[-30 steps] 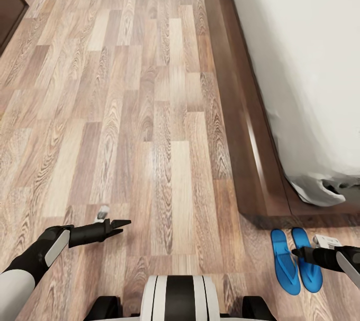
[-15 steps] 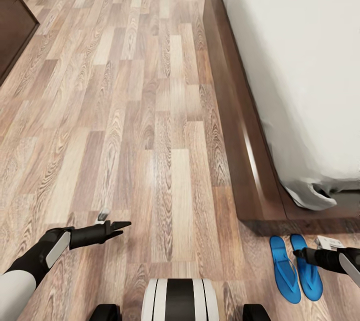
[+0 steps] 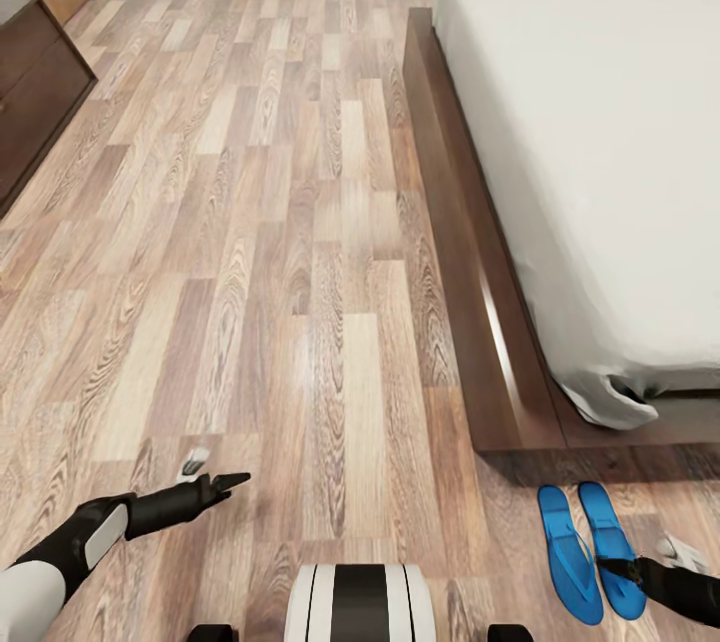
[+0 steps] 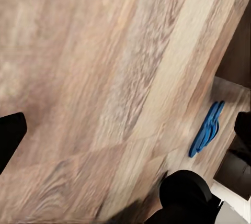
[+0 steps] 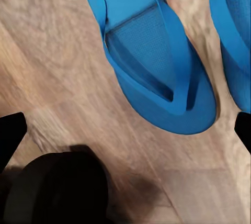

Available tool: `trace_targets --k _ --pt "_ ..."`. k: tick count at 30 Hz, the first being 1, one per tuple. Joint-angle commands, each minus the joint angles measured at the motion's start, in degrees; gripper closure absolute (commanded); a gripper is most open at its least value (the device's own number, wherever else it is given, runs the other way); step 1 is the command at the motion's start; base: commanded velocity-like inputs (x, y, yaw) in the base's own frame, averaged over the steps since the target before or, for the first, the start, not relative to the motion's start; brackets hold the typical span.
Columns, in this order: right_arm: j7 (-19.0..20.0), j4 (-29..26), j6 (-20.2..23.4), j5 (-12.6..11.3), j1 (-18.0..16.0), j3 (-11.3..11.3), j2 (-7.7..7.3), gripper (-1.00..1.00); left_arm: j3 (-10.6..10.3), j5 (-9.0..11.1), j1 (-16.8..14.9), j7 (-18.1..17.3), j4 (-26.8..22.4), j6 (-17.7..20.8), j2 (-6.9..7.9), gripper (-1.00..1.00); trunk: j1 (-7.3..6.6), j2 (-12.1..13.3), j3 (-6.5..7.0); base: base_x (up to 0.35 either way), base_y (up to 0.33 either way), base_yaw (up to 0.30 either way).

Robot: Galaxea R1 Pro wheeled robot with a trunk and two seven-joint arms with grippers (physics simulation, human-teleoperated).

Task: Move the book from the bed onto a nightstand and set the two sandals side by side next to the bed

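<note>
Hovering low over the plank floor (image 3: 300, 222), the robot's right pincer (image 3: 612, 567) hangs just above the two sandals (image 3: 587, 550), which lie flat and parallel, straps up, just beside each other near the foot corner of the bed (image 3: 600, 172). Seen along that pincer in the right wrist view, its jaws stand wide: one dark fingertip (image 5: 10, 135) shows at each side edge, nothing between them, with one sandal (image 5: 157, 62) directly below and its mate (image 5: 235, 41) just beside.

The left pincer (image 3: 232, 482) points out over bare boards, well apart from the sandals, its fingertips spread wide and holding nothing in the head view; in the left wrist view the blue pair (image 4: 207, 128) appears small and far off.

The pair looks already settled side by side, so the step in hand seems to be drawing away. Doing it well calls for lifting the right pincer straight up, jaws kept wide, so no fingertip drags a strap or nudges a sole out of line. The book is yet to be found; the mattress near the pincers lies bare.
</note>
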Motion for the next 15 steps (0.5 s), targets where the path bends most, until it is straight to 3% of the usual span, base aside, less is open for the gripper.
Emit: trace_targets --k 1,5,8,9,15 --pt "1.19 1.05 -0.33 -0.62 -0.04 0.38 -0.10 -1.00 -0.41 0.65 -0.04 -0.01 2.61 -2.21 0.05 -1.00 -0.03 0.00 0.20 0.000 0.000 0.000" --pt "2.48 3.24 -1.65 -0.62 -0.05 0.38 -0.16 -1.00 -0.41 0.66 -0.04 -0.09 9.11 -9.85 0.05 -1.00 -0.14 0.05 1.09 0.000 0.000 0.000" --pt "2.92 5.95 -5.09 -0.67 -0.05 0.39 -0.19 -1.00 -0.37 0.72 -0.04 -0.21 14.26 -16.28 0.09 -1.00 -0.22 0.09 1.75 0.000 0.000 0.000" --pt "3.03 9.42 -10.32 -0.70 -0.04 0.39 -0.07 -1.00 -0.38 0.85 -0.04 -0.19 16.72 -19.92 0.07 -1.00 -0.22 0.09 1.75 0.000 0.000 0.000" --pt "2.74 14.39 -19.25 -0.68 -0.04 0.45 0.37 -1.00 -0.40 0.93 0.04 -0.13 17.88 -21.68 0.04 -1.00 -0.22 0.09 1.75 0.000 0.000 0.000"
